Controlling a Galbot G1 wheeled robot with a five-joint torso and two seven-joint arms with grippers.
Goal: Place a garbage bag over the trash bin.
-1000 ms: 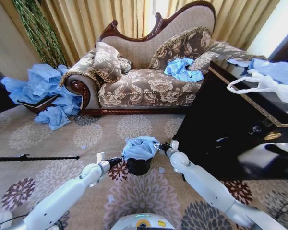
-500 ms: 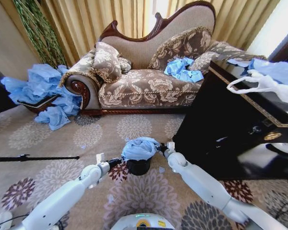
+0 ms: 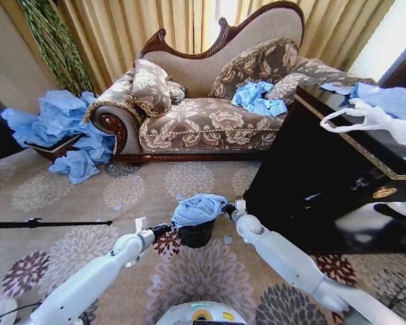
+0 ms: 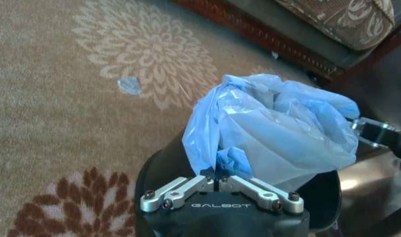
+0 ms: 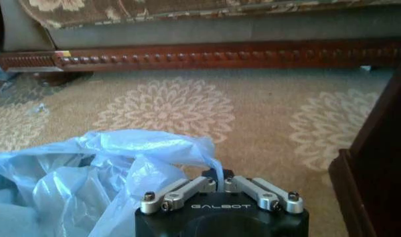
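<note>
From my remote station, I watched both arms meet at the trash bin (image 3: 195, 235), a small black cylinder standing on the flower-patterned carpet (image 3: 122, 196) in front of the sofa (image 3: 210, 101). The garbage bag (image 3: 197, 208), thin, crinkled and light blue, sat bunched over the bin's mouth, and the bin's dark side showed beneath it. The left gripper (image 3: 168, 227) reached the bin from its left side, and in the left wrist view the left gripper (image 4: 219, 180) had its jaws pressed together on a fold of the bag (image 4: 273, 133), right at the bin's rim (image 4: 162, 163). The right gripper (image 3: 226, 208) came in from the bin's right side at the level of the bag's top; in the right wrist view the right gripper (image 5: 218, 178) had its jaws closed on a thin edge of the bag (image 5: 101, 173), which billowed away from the fingertips. A small scrap of blue plastic (image 4: 129, 85) lay on the carpet near the bin, on its sofa side. Beyond the bin, loose blue bags (image 3: 258, 97) rested on the sofa seat, and a heaped pile of blue bags (image 3: 61, 132) stood beside the sofa's left arm. To the bin's right stood a dark cabinet (image 3: 325, 183), with a white plastic bag (image 3: 369, 118) lying on its top.
</note>
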